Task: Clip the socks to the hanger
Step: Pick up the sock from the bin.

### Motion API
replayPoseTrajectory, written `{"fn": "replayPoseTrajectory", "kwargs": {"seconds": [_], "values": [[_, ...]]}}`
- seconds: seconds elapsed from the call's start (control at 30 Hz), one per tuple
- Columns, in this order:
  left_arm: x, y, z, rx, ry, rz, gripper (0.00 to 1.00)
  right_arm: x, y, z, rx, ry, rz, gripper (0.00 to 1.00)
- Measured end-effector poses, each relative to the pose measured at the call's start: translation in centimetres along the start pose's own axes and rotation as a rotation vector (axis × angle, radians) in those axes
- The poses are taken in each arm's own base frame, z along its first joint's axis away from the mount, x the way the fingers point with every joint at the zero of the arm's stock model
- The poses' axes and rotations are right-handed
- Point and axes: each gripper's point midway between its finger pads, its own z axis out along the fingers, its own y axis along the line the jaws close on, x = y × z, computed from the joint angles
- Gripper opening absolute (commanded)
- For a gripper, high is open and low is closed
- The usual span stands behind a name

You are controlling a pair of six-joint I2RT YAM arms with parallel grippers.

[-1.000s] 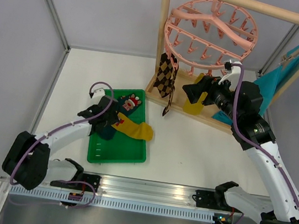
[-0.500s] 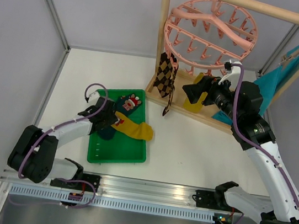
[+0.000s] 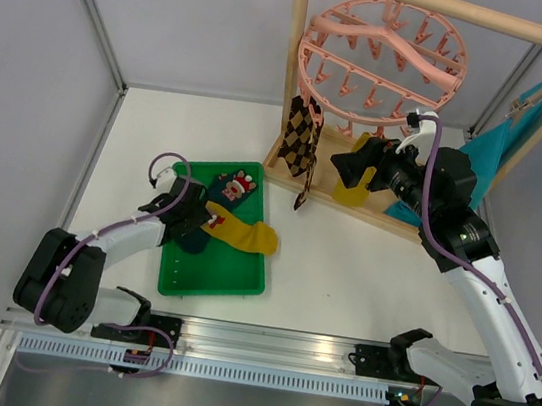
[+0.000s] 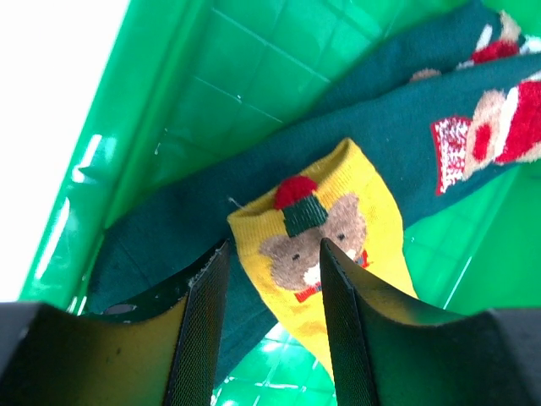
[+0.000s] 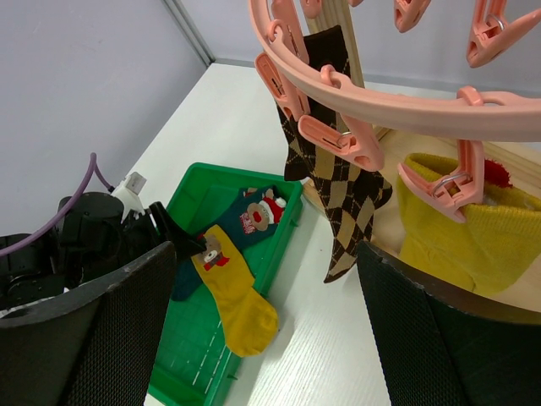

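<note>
A mustard-yellow sock [image 3: 243,231] with a bear figure lies in the green tray [image 3: 213,274], over dark teal socks [image 3: 229,190]. My left gripper [image 3: 200,219] hovers low over the yellow sock's cuff [image 4: 314,222], its jaws open on either side of the cuff's corner, and the pads [image 4: 205,321] do not pinch it. The pink hanger [image 3: 383,49] hangs from the wooden rack, with an argyle sock [image 3: 302,143] and a yellow sock [image 3: 356,185] clipped to it. My right gripper [image 3: 353,166] is wide open and empty, just below the hanger's ring [image 5: 380,100].
The wooden rack frame [image 3: 291,75] stands at the back, and a teal cloth [image 3: 508,135] is draped at its right end. Grey walls close in the white table at left, right and back. Pink clips [image 5: 334,139] dangle close to my right gripper.
My left gripper dropped lower over the tray toward the yellow sock's cuff, and its jaws narrowed a little. The right arm stayed still.
</note>
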Motion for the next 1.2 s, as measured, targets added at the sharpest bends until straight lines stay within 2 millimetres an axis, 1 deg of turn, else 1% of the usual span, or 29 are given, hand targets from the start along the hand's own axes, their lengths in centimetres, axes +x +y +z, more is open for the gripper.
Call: {"fn": "replayPoseTrajectory", "kwargs": {"seconds": [0.17, 0.33, 0.47, 0.6, 0.83, 1.0, 1.2], "values": [[-0.5, 0.1, 0.1, -0.005, -0.01, -0.014, 0.52, 0.0, 0.0, 0.0, 0.0, 0.0, 0.0, 0.93], [-1.1, -0.6, 0.2, 0.005, -0.017, -0.019, 0.52, 0.0, 0.0, 0.0, 0.0, -0.001, 0.0, 0.93], [-0.7, -0.6, 0.5, 0.004, -0.003, -0.016, 0.52, 0.0, 0.0, 0.0, 0.0, 0.0, -0.001, 0.93], [-0.1, -0.5, 1.0, -0.002, 0.02, -0.011, 0.49, 0.0, -0.1, 0.0, 0.002, 0.002, -0.007, 0.93], [0.1, -0.9, 1.0, 0.017, 0.033, -0.015, 0.48, 0.0, -0.1, 0.0, 0.003, 0.002, -0.007, 0.94], [0.1, -0.9, 1.0, 0.017, 0.034, -0.014, 0.4, 0.1, -0.1, -0.1, 0.004, 0.003, -0.008, 0.94], [-0.1, -1.0, 0.9, 0.02, 0.034, -0.01, 0.22, 0.1, -0.3, 0.0, 0.013, 0.002, -0.014, 0.94]]}}
